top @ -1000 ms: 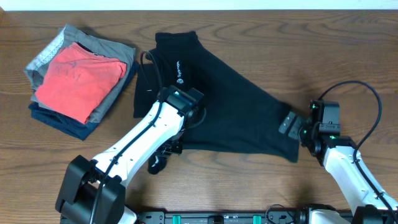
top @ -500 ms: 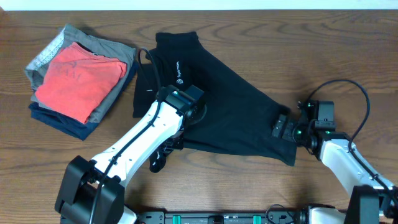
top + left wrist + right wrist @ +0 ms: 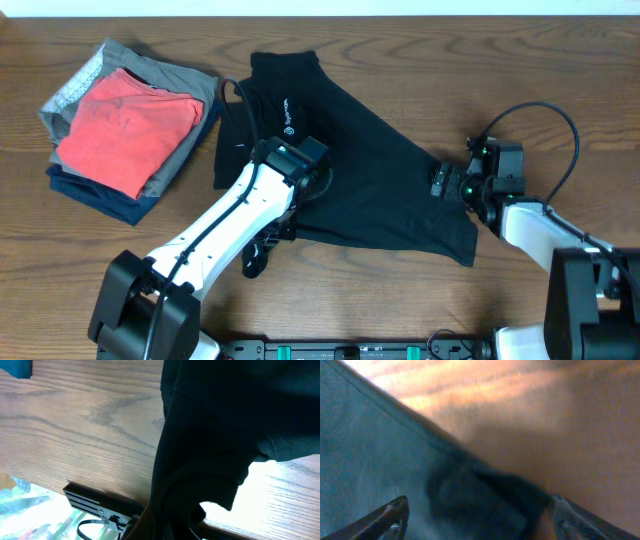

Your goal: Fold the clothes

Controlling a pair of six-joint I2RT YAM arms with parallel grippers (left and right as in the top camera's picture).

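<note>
Garment (image 3: 360, 160) barely shifted; right claw (image 3: 438, 182), wide, has slid inward over it; left claw (image 3: 272, 238) grips hem.

From my station I saw a wooden table (image 3: 560, 80) of brown, strongly grained boards filling nearly the whole overhead view. A white strip (image 3: 320, 7) ran along its far edge. At the near edge lay a black rail (image 3: 330, 350) with small green fittings (image 3: 285, 352) set in it. The left wrist camera caught the same grain and a black rail (image 3: 100, 505) at the table's edge, with bright, blurred ground beyond it.
</note>
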